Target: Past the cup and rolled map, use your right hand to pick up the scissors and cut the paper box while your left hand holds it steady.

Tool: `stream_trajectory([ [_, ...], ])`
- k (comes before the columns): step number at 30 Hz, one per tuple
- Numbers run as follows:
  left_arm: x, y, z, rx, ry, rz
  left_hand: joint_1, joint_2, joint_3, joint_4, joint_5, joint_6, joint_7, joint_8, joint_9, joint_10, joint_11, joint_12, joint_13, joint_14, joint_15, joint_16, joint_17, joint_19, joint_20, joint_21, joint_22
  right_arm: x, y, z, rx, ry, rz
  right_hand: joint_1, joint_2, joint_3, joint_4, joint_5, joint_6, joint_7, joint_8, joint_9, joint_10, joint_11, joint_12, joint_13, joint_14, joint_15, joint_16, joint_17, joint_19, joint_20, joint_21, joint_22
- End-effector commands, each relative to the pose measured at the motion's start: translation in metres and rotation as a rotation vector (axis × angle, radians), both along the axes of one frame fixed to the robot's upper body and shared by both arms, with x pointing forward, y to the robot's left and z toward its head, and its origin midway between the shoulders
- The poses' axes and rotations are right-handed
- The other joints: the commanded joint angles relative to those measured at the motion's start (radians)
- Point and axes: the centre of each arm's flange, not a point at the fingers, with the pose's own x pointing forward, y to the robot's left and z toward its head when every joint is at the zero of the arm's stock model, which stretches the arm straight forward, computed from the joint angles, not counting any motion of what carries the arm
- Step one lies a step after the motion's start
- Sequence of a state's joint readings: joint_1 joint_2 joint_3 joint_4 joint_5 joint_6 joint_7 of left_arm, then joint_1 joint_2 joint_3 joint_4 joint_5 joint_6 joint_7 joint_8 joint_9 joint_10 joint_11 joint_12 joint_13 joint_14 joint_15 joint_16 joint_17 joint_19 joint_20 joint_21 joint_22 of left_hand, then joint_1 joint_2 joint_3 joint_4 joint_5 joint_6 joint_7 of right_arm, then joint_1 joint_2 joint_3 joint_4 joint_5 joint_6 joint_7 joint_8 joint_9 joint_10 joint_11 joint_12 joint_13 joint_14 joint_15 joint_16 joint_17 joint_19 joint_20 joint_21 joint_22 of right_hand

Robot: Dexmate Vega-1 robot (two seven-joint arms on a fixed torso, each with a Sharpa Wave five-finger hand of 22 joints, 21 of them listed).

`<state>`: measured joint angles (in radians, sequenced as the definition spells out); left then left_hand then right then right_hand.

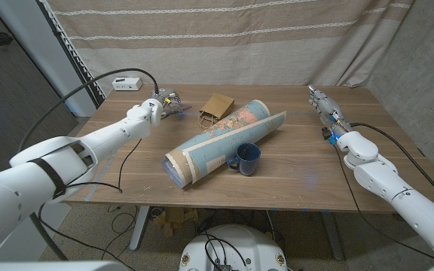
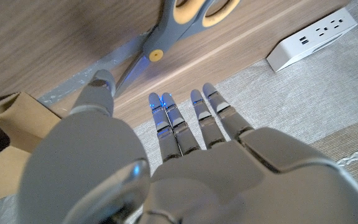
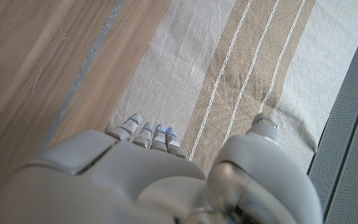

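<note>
The scissors (image 1: 176,111), with grey and yellow handles (image 2: 185,15), lie at the far left of the table, blades pointing toward the brown paper box (image 1: 216,107). My left hand (image 1: 155,105) hovers right next to them with its fingers (image 2: 191,121) straight and nothing held; a corner of the box (image 2: 8,130) shows beside it. The rolled map (image 1: 221,141) lies diagonally across the middle, and the dark blue cup (image 1: 246,158) stands at its near side. My right hand (image 1: 324,104) is stretched out over the table's far right with its fingers (image 3: 148,135) straight, far from the scissors and holding nothing.
A white power strip (image 1: 126,83) sits at the far left corner; it also shows in the left wrist view (image 2: 312,32). A striped curtain (image 1: 224,38) hangs close behind the table's far edge.
</note>
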<state>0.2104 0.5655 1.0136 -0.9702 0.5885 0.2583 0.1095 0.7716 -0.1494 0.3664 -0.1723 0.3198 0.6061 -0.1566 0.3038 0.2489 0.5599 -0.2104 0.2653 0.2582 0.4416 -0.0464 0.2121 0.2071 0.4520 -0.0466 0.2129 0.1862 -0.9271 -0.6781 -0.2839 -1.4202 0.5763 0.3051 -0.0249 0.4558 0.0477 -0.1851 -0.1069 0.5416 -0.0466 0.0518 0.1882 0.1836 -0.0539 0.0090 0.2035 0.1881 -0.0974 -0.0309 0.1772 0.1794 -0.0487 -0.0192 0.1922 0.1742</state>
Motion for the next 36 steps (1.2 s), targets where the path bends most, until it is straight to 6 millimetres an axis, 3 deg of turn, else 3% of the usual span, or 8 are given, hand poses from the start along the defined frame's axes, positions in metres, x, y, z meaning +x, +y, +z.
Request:
stream_trajectory([
  [1,0.007,0.007,-0.002,-0.013,0.045,0.014,0.015,0.000,0.009,0.002,0.005,-0.011,0.002,0.000,0.007,-0.009,-0.002,-0.004,0.005,-0.002,-0.173,-0.001,0.002,0.006,-0.135,0.003,0.001,0.003,0.003,0.000,-0.001,0.015,-0.001,0.011,0.004,-0.004,-0.007,0.007,-0.012,-0.002,0.007,0.003,-0.008,0.002,0.005,0.002,-0.012,-0.002,-0.001,0.002,-0.013,0.002,-0.001,0.004],
  [9,0.010,0.011,-0.005,-0.032,0.058,0.016,0.034,-0.003,0.012,0.007,0.007,-0.006,0.021,0.012,0.019,-0.003,-0.001,-0.004,0.013,0.042,-0.172,0.012,0.003,0.062,-0.125,0.020,0.000,0.003,0.004,0.000,-0.001,0.020,-0.003,0.011,0.005,-0.004,-0.006,0.008,-0.013,-0.004,0.007,0.003,-0.008,0.003,0.005,0.002,-0.014,-0.001,0.000,0.002,-0.014,0.006,-0.001,0.004],
  [36,0.019,0.018,-0.015,-0.029,0.129,0.040,0.023,-0.006,0.001,0.021,0.004,-0.033,0.017,0.012,0.033,0.008,-0.002,-0.003,0.025,0.063,-0.168,0.009,-0.001,0.061,-0.115,0.013,0.001,0.008,0.012,0.003,0.002,0.032,0.010,0.009,0.014,-0.008,0.000,0.011,-0.013,-0.004,0.007,0.003,-0.009,0.004,0.006,0.002,-0.019,0.001,0.004,0.003,-0.013,0.019,0.001,0.005],
])
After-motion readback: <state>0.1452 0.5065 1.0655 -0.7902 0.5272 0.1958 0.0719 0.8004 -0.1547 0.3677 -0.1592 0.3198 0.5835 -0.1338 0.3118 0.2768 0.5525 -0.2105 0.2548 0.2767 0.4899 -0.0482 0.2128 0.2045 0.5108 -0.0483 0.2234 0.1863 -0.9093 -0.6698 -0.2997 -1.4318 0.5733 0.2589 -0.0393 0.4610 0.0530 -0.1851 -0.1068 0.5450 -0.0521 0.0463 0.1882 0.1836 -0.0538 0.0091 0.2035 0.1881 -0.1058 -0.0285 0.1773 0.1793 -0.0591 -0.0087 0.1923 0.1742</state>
